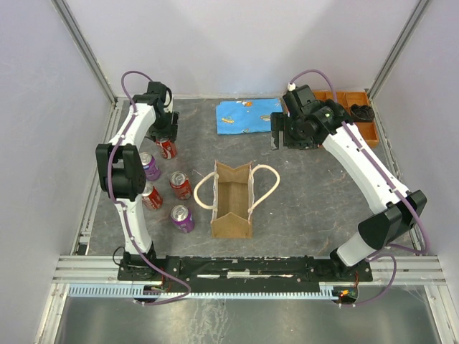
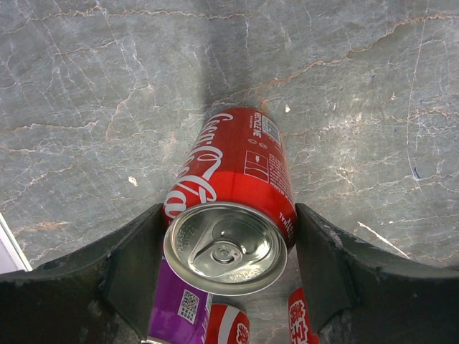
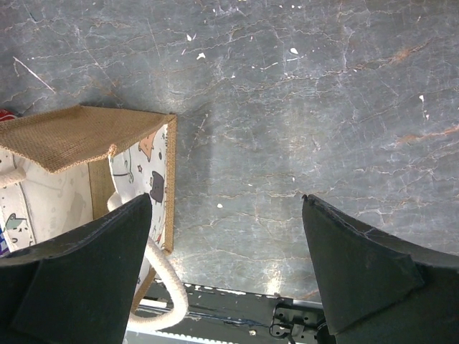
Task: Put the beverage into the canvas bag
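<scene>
the red can (image 2: 237, 172) stood straight up, to the left of the canvas bag (image 1: 231, 226) and a bit farther back, nearest the left arm. the left gripper (image 2: 229, 218) had a finger close on each side of it, but i could not tell if it pinched yet. the right gripper (image 3: 226, 208), right of the bag, was wide and held nothing.
</scene>
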Controlling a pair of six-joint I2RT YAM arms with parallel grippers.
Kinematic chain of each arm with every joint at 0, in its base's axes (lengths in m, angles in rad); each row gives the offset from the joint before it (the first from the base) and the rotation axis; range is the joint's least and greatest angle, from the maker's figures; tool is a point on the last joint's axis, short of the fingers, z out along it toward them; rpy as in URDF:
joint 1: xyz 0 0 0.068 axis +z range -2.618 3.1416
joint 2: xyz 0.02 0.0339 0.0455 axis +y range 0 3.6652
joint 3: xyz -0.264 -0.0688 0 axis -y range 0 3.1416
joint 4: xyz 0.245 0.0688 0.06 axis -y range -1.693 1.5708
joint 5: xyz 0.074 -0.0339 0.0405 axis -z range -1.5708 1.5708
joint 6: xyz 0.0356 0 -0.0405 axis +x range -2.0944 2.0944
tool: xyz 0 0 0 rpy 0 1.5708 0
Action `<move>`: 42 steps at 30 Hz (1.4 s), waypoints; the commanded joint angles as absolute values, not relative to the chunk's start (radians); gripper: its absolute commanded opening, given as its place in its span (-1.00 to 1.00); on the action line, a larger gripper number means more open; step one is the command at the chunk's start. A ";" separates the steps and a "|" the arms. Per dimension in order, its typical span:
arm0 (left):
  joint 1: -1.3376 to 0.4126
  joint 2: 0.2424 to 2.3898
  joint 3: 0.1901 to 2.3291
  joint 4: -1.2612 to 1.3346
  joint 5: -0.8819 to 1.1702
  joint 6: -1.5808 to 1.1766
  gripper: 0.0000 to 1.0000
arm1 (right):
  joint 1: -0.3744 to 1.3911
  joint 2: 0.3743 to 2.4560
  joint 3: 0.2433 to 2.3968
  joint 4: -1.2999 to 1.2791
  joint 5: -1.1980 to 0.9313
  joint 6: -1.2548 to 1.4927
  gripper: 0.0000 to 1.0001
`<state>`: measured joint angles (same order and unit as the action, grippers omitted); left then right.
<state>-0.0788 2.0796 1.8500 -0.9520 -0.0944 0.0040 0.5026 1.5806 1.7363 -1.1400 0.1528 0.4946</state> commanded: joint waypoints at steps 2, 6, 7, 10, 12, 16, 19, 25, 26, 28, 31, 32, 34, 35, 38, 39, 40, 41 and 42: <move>-0.081 2.068 1.837 -1.008 -0.041 0.049 -0.15 | 0.499 1.558 1.727 -1.123 0.144 0.515 0.86; -0.081 2.044 1.876 -1.017 -0.012 0.046 -0.61 | 0.499 1.553 1.714 -1.112 0.141 0.524 0.86; -0.082 2.036 1.895 -1.018 -0.007 0.047 -0.67 | 0.499 1.552 1.712 -1.111 0.141 0.525 0.86; -0.085 2.015 1.976 -1.019 0.002 0.058 -0.75 | 0.499 1.551 1.708 -1.107 0.138 0.528 0.86; -0.088 2.007 2.030 -1.027 0.011 0.070 -0.75 | 0.500 1.550 1.706 -1.105 0.134 0.529 0.86; -0.096 1.988 2.099 -1.037 0.059 0.078 -0.87 | 0.499 1.551 1.703 -1.102 0.129 0.532 0.85; -0.105 1.962 2.123 -1.036 0.113 0.078 -0.94 | 0.500 1.548 1.699 -1.099 0.127 0.534 0.85; -0.144 1.878 2.179 -1.024 0.339 0.078 -0.95 | 0.499 1.532 1.678 -1.093 0.134 0.544 0.85; -0.158 1.866 2.190 -1.023 0.379 0.085 -0.95 | 0.500 1.528 1.673 -1.090 0.134 0.544 0.85; -0.186 1.838 2.207 -1.023 0.437 0.095 -0.95 | 0.499 1.520 1.663 -1.081 0.131 0.547 0.86; -0.233 1.800 2.230 -1.023 0.511 0.107 -0.95 | 0.499 1.511 1.653 -1.075 0.130 0.553 0.85; -0.253 1.786 2.233 -1.022 0.525 0.115 -0.95 | 0.499 1.509 1.651 -1.075 0.130 0.555 0.85; -0.302 1.760 2.230 -1.023 0.534 0.133 -0.95 | 0.499 1.505 1.647 -1.075 0.132 0.557 0.85; -0.330 1.747 2.225 -1.023 0.535 0.144 -0.95 | 0.498 1.503 1.645 -1.075 0.132 0.557 0.85; -0.411 1.706 2.190 -1.022 0.539 0.164 -0.95 | 0.500 1.496 1.640 -1.078 0.136 0.557 0.85; -0.433 1.696 2.173 -1.022 0.542 0.166 -0.95 | 0.499 1.494 1.639 -1.081 0.139 0.556 0.85; -0.461 1.683 2.154 -1.020 0.546 0.169 -0.95 | 0.500 1.490 1.635 -1.083 0.139 0.555 0.85; -0.482 1.674 2.132 -1.019 0.548 0.172 -0.95 | 0.499 1.485 1.632 -1.084 0.142 0.555 0.85; -0.501 1.663 2.111 -1.018 0.549 0.175 -0.95 | 0.500 1.480 1.627 -1.087 0.144 0.553 0.85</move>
<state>-0.4358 1.7473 2.1506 -1.0714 0.4767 0.1211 0.5018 1.5322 1.6371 -1.1069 0.1322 0.5457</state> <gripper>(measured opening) 0.734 0.927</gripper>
